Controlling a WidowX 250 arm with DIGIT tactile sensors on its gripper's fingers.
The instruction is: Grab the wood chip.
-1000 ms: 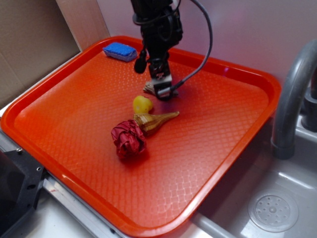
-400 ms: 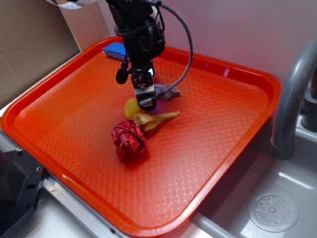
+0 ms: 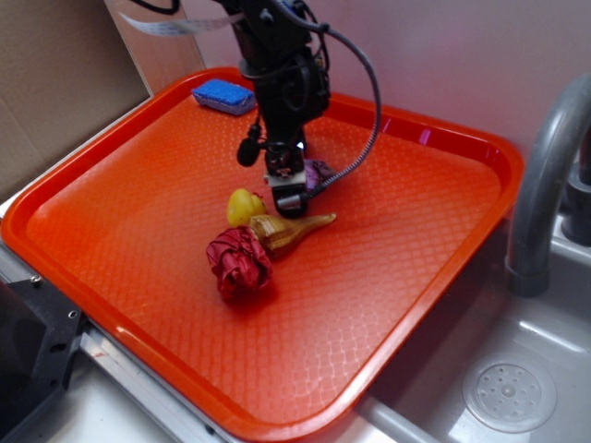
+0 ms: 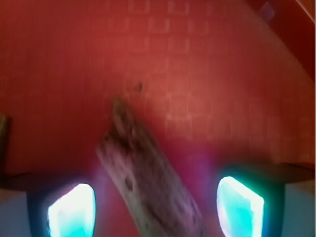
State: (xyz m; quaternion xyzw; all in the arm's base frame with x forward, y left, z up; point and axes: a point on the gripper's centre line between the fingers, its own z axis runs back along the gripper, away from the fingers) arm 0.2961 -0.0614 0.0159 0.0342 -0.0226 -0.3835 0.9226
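The wood chip (image 4: 143, 173) is a rough grey-brown sliver lying flat on the orange tray (image 3: 416, 240). In the wrist view it runs diagonally between my two fingers (image 4: 71, 210), with a gap on each side. My gripper (image 4: 155, 207) is open and straddles the chip's near end. In the exterior view the gripper (image 3: 288, 196) points down at the tray's middle. Only the chip's right end (image 3: 320, 172) shows there, beside the fingers.
Just in front of the gripper lie a yellow piece (image 3: 243, 205), a tan ribbed shell (image 3: 291, 228) and a dark red wrinkly ball (image 3: 239, 261). A blue sponge (image 3: 223, 95) lies at the tray's far left corner. A grey faucet (image 3: 545, 175) and sink drain (image 3: 508, 395) are to the right.
The arm swung left, then came back right and now stands over the chip. The yellow piece has shifted slightly left, and the chip sits a little further right.
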